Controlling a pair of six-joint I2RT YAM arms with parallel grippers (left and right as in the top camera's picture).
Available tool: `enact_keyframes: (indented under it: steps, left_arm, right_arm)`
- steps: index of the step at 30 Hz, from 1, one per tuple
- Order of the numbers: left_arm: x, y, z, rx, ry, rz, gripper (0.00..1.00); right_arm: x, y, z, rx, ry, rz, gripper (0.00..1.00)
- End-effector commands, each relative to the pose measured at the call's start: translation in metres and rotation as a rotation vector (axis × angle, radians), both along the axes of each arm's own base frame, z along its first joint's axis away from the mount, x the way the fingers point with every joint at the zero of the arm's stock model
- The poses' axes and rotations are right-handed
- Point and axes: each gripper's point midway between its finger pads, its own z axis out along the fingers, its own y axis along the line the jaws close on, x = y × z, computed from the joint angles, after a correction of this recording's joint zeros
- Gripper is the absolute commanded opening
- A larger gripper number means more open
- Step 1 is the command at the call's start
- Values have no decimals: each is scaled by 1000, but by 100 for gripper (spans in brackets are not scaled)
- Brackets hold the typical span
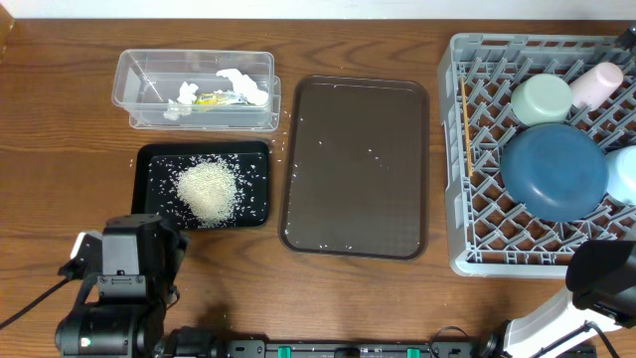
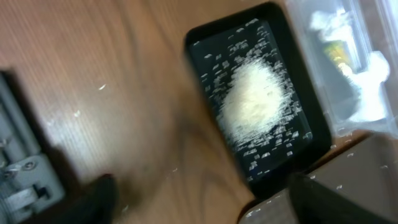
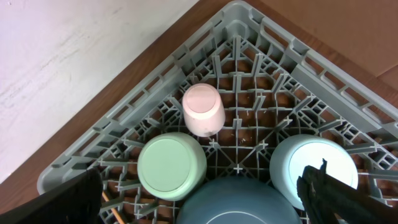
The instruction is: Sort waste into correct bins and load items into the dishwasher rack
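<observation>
While held wide and empty at left hand (image 2: 202, 190), risks clipping shallow black rectangular tray (image 1: 148, 159) just ahead, spilling loose white rice grains (image 2: 255, 102); wide too at right hand (image 3: 202, 186), over large grey plastic lattice rack (image 3: 143, 93).

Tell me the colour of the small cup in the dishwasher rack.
Pale pink; the cup shows best in the right wrist view.

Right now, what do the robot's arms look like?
Both are mostly black and boxy. The left arm has grey-white bits and a thin black cable. The right arm has a white link below its black block. The pincer fingers are black.
</observation>
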Motion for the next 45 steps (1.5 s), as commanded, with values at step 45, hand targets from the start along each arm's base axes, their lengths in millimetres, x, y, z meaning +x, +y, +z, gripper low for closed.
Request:
enact_keyframes:
  steps: [45]
  left_arm:
    - [94,-43,-58,660,-726,-802,96]
  right_arm:
    - [-1,-1,-1,2,1,-11,99]
